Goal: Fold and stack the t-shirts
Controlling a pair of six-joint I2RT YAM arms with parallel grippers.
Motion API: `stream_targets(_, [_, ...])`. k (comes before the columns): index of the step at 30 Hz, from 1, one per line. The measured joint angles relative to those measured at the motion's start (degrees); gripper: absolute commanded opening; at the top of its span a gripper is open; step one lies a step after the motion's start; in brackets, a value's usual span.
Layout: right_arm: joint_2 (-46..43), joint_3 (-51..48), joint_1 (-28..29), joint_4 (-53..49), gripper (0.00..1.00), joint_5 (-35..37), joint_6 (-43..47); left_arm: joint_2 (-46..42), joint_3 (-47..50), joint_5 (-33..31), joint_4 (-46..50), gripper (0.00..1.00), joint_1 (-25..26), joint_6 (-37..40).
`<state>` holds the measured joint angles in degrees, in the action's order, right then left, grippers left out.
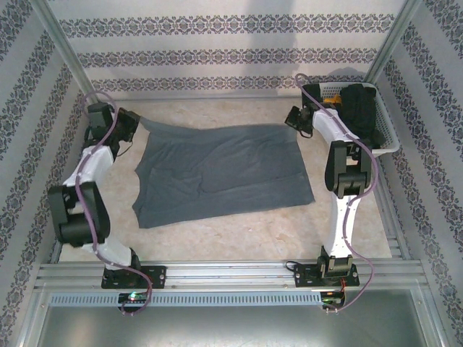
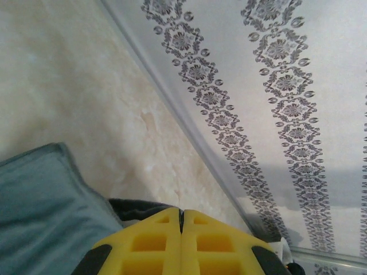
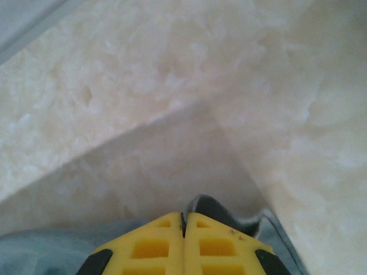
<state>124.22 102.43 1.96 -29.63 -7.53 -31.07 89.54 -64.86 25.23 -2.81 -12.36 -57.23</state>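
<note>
Item: one t-shirt [image 1: 224,170], slate blue-grey, plain, lying spread and mostly flat on the pale desk [image 1: 239,238] between the two arms. Location: centre of the desk, well apart from the white basket [image 1: 389,141] at the far right corner, which holds dark clothes [image 1: 358,108]. Orientation: long axis runs left to right across the desk, with the near edge rising slightly toward the right, so the whole piece sits a little skewed. The left edge shows a step that may be a sleeve. Collar and hem cannot be told apart from above. Left end effector [image 1: 134,124]: at the far left corner of the cloth, yellow fingers pressed together with no gap; the corner is drawn out to a point toward it, and the wrist view shows cloth running under the fingertips, so it appears to be pinching that corner. Right end effector [image 1: 294,121]: at the far right corner, fingers likewise closed, a curl of cloth edge standing just past the tips, apparently pinched. Reason for hold: judged, a grip on both far corners keeps the far edge taut and lets it be carried toward the near edge for a first fold. Fold status: not yet begun; nothing stacked.
</note>
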Motion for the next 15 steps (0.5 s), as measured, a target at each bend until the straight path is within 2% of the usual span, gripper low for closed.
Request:
stream_targets(8, [-8.5, -11.6, -0.4, 3.8, 0.00, -0.7, 0.5, -26.1, 11.8, -9.6, 12.1, 0.00, 0.0, 0.8])
stream_targets(15, [-14.7, -22.1, -0.4, 5.5, 0.00, 1.0, 1.1, -38.4, 22.6, -11.7, 22.0, 0.00, 0.0, 0.2])
